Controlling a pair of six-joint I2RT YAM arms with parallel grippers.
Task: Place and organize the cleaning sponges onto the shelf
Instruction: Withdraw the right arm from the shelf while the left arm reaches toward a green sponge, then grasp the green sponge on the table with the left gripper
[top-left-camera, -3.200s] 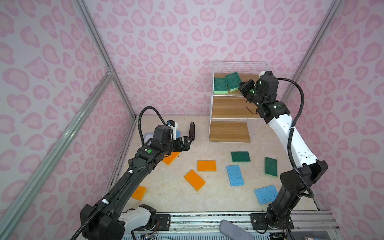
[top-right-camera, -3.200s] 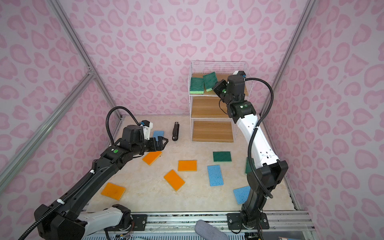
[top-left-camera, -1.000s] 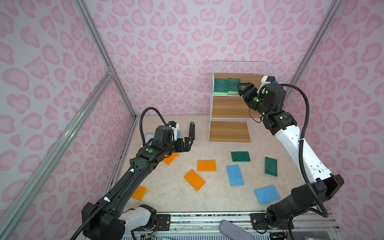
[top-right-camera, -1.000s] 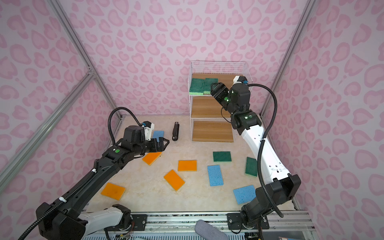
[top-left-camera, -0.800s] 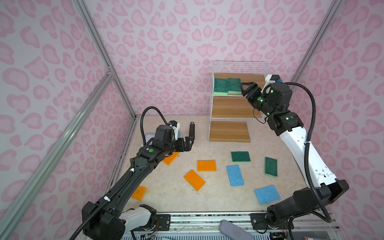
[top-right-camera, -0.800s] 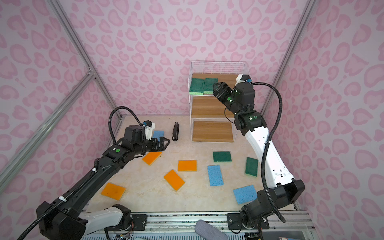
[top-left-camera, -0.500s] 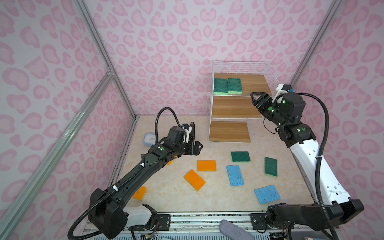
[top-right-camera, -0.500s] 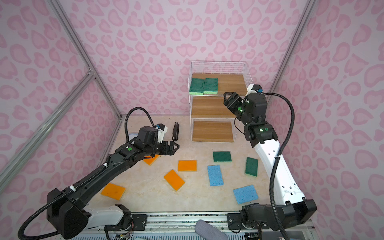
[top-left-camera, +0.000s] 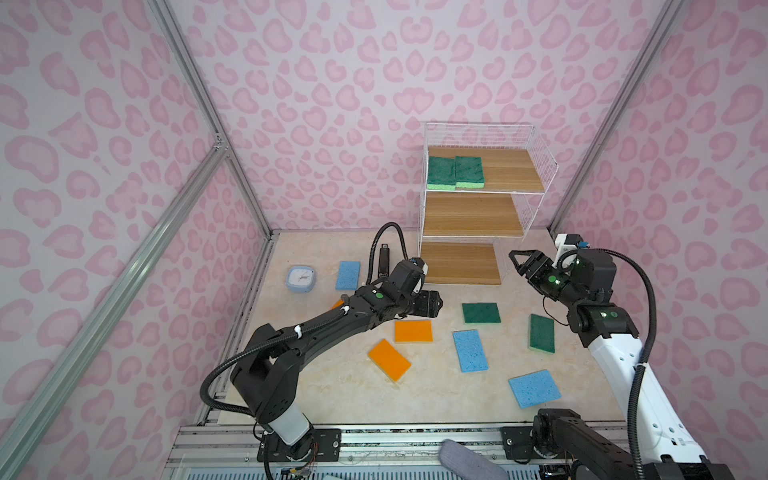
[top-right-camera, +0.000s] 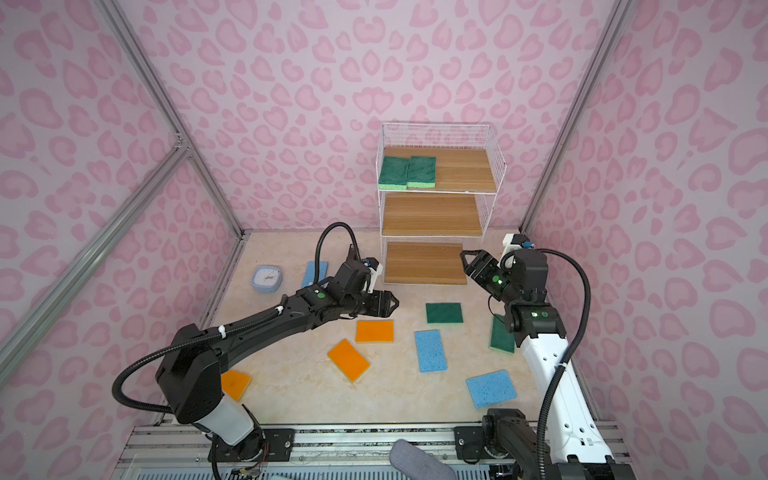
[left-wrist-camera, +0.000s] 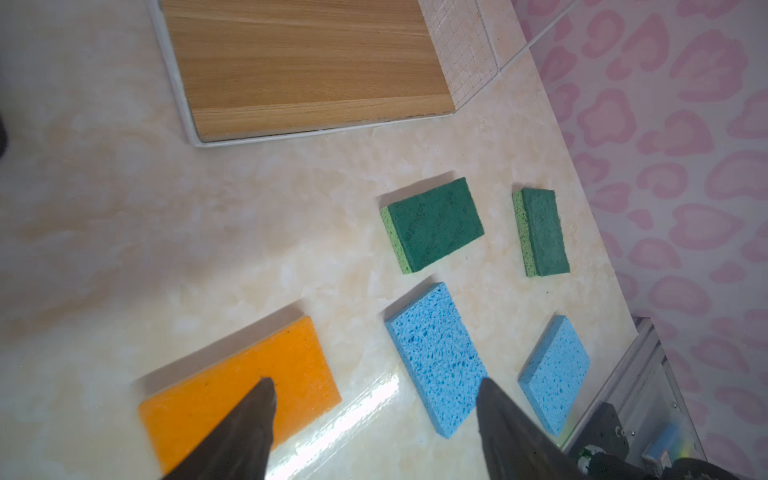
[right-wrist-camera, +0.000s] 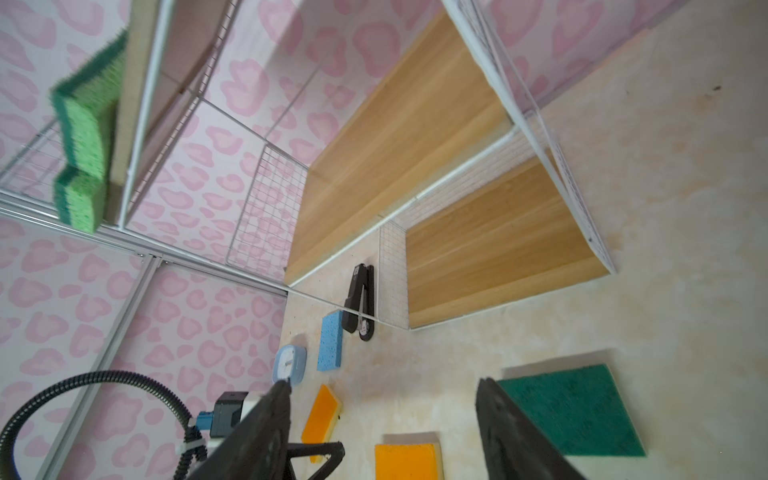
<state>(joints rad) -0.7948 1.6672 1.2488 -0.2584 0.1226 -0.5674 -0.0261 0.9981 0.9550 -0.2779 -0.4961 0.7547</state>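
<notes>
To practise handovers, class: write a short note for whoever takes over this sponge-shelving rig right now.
Left gripper: open, empty, near an orange sponge.
Right gripper: open, empty, by the bottom board of the shelf.
Done: two green sponges side by side on the top board.
Left: nine sponges on the table, four orange, three blue, two green; middle and bottom boards bare.

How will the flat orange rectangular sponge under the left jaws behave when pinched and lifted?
The flat orange rectangular sponge looks thin and foamy, so it is probably light and squashy; expect it to compress when squeezed. Lying flat on the glossy tabletop, it may slide if nudged. Rolling seems unlikely.
</notes>
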